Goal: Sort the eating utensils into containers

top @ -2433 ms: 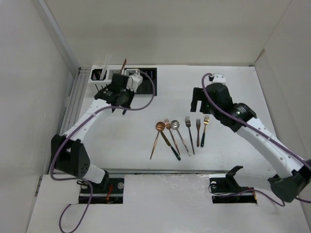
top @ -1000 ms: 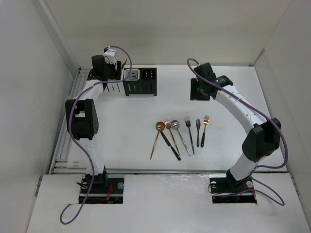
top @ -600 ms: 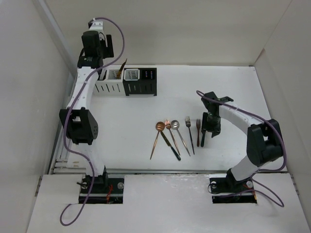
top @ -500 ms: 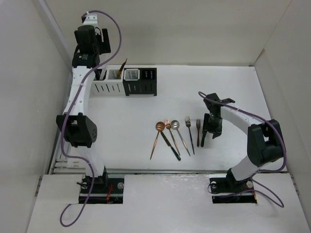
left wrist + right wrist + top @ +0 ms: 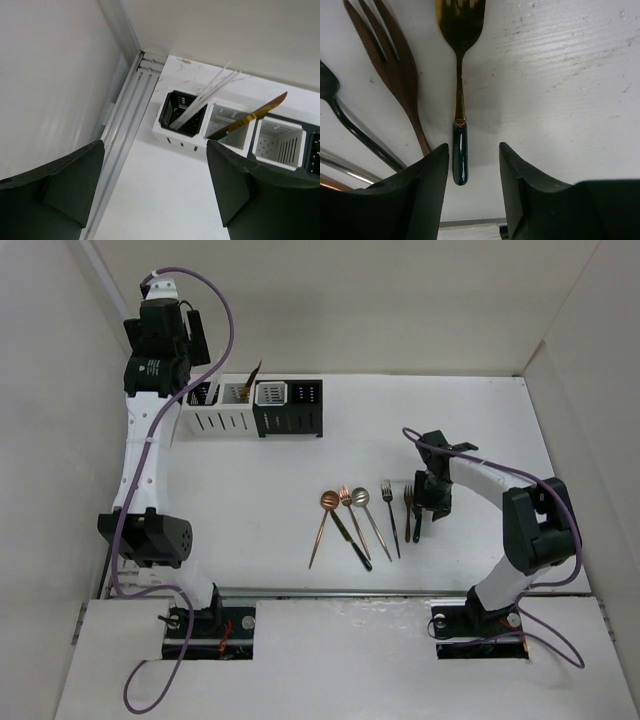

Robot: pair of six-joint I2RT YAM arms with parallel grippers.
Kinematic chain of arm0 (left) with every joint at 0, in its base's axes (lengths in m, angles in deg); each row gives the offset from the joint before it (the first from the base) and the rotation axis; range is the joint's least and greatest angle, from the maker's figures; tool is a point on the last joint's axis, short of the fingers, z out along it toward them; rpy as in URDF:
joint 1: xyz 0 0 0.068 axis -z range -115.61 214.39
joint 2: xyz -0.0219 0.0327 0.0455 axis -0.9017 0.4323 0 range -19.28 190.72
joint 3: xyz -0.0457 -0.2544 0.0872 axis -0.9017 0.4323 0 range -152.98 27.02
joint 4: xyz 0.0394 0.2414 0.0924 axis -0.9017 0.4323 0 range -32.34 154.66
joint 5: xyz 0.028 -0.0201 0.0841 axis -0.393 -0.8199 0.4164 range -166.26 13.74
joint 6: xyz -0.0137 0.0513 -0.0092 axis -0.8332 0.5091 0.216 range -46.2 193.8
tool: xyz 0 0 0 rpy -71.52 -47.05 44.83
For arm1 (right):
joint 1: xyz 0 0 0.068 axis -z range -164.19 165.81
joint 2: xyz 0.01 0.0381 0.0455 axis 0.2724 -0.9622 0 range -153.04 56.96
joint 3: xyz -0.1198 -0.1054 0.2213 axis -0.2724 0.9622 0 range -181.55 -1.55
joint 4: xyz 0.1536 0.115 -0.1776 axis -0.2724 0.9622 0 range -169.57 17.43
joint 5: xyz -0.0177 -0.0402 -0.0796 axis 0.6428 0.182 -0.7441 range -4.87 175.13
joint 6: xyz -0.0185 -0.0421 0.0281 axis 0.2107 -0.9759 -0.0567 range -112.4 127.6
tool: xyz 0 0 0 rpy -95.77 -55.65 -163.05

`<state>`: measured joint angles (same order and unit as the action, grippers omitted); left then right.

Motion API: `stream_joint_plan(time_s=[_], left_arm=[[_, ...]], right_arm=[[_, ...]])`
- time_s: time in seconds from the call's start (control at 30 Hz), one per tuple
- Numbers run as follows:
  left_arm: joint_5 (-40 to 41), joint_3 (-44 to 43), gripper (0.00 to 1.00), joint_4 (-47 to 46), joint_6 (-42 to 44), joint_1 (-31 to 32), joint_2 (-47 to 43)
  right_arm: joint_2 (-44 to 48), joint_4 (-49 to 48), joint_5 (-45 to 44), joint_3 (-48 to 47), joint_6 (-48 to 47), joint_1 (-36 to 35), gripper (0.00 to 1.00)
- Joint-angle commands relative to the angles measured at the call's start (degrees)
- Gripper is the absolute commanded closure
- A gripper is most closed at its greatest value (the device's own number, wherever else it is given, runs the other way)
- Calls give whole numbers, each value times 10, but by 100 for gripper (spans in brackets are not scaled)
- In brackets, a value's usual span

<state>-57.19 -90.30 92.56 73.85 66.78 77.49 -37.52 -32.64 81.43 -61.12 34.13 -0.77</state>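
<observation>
Toward the near right part of the table [image 5: 250, 470], the right hand [image 5: 474, 157] sits low over the dark handle end of a gold fork [image 5: 460, 150]. Its fingers are partly spread, one on each side of the handle, and grip nothing. One finger stands very close to the handle; the other is clearly apart from it. Just beside the gold fork lies a brown fork [image 5: 400, 70], whose stem runs behind the closer finger and crowds that side. Beyond it a dark fork [image 5: 390, 515], a silver spoon [image 5: 360, 497], a copper fork [image 5: 345, 498] and a copper spoon [image 5: 329, 500] lie in a loose fanned row.

At the far left corner stands a row of four caddies. The left hand [image 5: 155, 145] hangs high above them, fingers wide, nothing between them. The leftmost caddy [image 5: 180, 141] holds pale chopsticks [image 5: 202, 100]. The second caddy [image 5: 231, 145] holds a gold knife [image 5: 250, 117] that leans over the third caddy [image 5: 277, 145]. A black caddy [image 5: 314, 155] shows only at the wrist view's edge. An aluminium rail [image 5: 125, 115] runs along the table's left edge beside the caddies, and a purple cable [image 5: 225, 330] loops off the left arm.
</observation>
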Motion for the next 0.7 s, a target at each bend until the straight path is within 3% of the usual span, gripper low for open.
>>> stream_joint_plan(time_s=[0.0,0.23,0.3,0.4,0.57,0.67], left_arm=[[15,18,19,10,-10,-1,-45],[15,46,18,4,-5,-25,-77],[15,53,18,4,-5,-32,-90],[15,59,18,4,-5,-32,-97],[0,70,18,4,-5,-32,-108],[0,70,18,4,-5,-38,-108]], right_arm=[[1,-4,-18,9,-2,8,50],[-41,-21,2,7,-21,-6,66],[-55,-21,2,7,-27,-6,84],[-72,-21,-15,2,-27,0,100],[-51,13,-81,-33,-32,5,100],[12,61,-172,-121,-26,-8,100]])
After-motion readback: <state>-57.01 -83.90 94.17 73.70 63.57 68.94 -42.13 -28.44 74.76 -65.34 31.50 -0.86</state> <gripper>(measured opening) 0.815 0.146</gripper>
